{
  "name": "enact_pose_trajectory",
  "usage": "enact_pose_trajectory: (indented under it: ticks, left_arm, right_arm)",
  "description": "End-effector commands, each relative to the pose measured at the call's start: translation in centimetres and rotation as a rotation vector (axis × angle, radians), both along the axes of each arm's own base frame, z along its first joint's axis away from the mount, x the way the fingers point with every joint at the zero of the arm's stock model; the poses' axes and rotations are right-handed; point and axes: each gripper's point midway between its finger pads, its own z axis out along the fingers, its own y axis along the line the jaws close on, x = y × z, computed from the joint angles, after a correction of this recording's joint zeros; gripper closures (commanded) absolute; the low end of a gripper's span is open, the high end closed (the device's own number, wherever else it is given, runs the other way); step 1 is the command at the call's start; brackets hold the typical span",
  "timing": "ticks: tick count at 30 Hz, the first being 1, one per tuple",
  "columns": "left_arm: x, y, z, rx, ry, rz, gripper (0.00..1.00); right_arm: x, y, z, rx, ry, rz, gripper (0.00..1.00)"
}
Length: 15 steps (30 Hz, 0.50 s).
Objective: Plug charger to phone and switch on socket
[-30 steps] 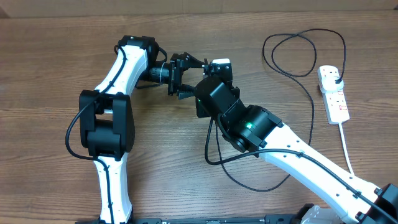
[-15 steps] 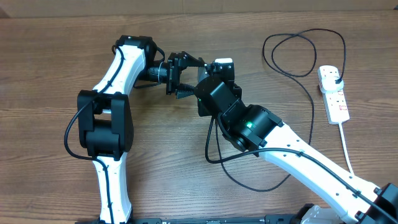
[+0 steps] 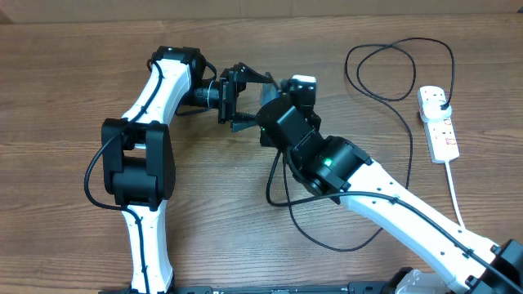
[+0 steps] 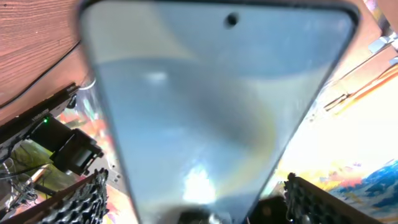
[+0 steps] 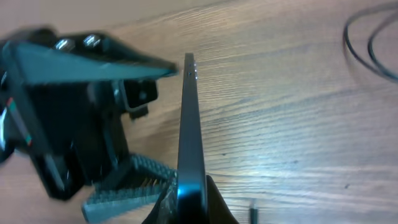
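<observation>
Phone (image 4: 205, 112) fills the left wrist view, loose between spread left fingers (image 4: 84, 199); right wrist: right fingers (image 5: 160, 208) pinch its edge over the desk (image 5: 298, 124); overhead, charger (image 3: 411, 139) lies right; withdraw left straight back so its pads miss the glass; keep your pinch firm.

A wooden table (image 3: 65, 98) of warm brown, its grain running crosswise, filled nearly the whole overhead view. Along its top edge ran a paler beige strip (image 3: 245, 6). The light was even and soft, leaving only faint shadows on the wood.
</observation>
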Motion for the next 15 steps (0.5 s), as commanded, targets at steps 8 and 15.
enact_pose_trajectory:
  ticks: [8,15]
  left_arm:
    - [0.4,-0.1,0.9,-0.016,0.065,0.006,0.08]
    - [0.4,-0.1,0.9,-0.004,0.14,0.006,0.32]
  right_arm:
    - [2.1,-1.8,3.5,0.788,0.058,-0.635,0.96]
    - [1.4,-0.2,3.1,1.107,0.218,-0.811,0.96]
